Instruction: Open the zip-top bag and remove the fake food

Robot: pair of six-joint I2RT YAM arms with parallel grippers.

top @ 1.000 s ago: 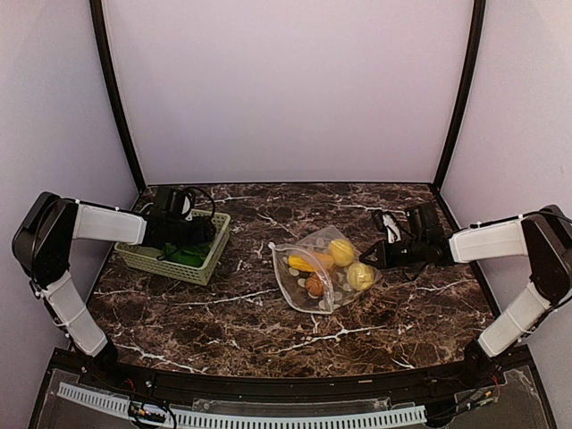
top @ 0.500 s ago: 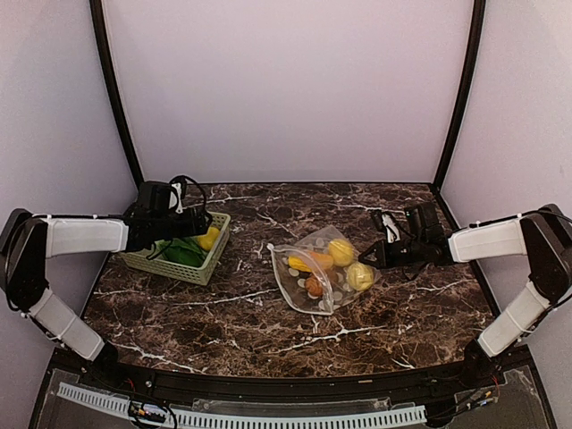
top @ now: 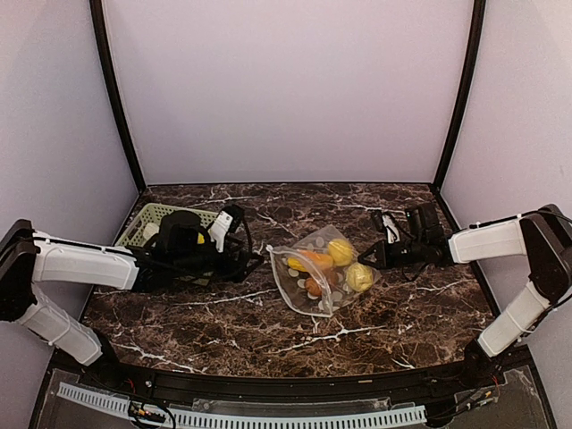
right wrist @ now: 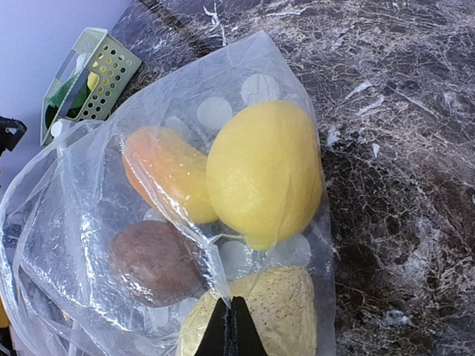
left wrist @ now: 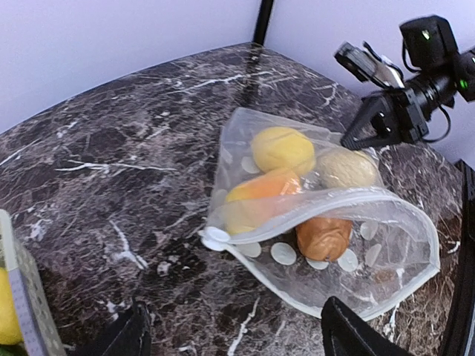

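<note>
The zip-top bag point(top: 320, 275) lies mid-table, clear with pale dots, its mouth gaping toward the left arm. Inside it is the fake food: a yellow lemon point(right wrist: 263, 170), an orange piece point(right wrist: 167, 178), a brown piece point(right wrist: 152, 259) and a pale speckled yellow piece point(right wrist: 278, 315). My right gripper point(right wrist: 234, 330) is shut, pinching the bag's film at its right side point(top: 369, 259). The left gripper point(top: 252, 259) stands open just left of the bag's mouth. Its fingertips point(left wrist: 133, 334) frame the zip strip point(left wrist: 223, 239) without touching it.
A pale green slotted basket point(top: 152, 217) sits at the back left, behind the left arm, with a yellow piece point(left wrist: 6, 311) in it. Black corner posts and pale walls ring the marble table point(top: 268, 322).
My left arm has swung right from over the basket to the bag's mouth, gripper open. The right arm and the bag have stayed put.
</note>
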